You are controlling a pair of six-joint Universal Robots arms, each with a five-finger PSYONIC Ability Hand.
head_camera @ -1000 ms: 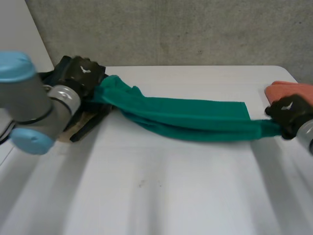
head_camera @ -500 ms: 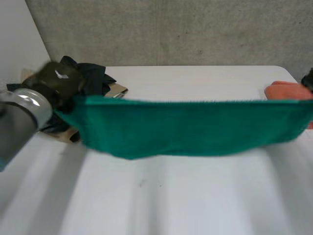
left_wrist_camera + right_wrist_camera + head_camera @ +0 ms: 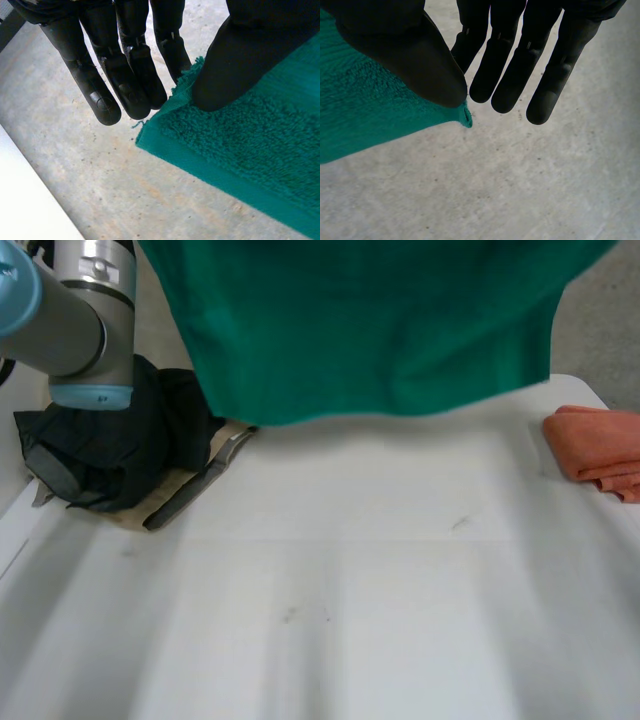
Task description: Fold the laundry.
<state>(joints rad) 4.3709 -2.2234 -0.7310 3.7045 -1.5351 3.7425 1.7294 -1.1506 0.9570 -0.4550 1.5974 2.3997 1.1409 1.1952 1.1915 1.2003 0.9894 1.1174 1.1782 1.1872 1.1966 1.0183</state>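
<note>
Left hand [image 3: 250, 55], right hand [image 3: 415, 55]: thumb-to-finger pinch on green towel [image 3: 370, 330] corners.

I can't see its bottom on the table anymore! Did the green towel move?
Yes. The green towel went up: it lay low across the white table next to the orange cloth, and now it hangs high above both.

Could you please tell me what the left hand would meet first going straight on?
The left hand, pinching the green towel, would probably meet the grey concrete wall first; distance unclear.
</note>
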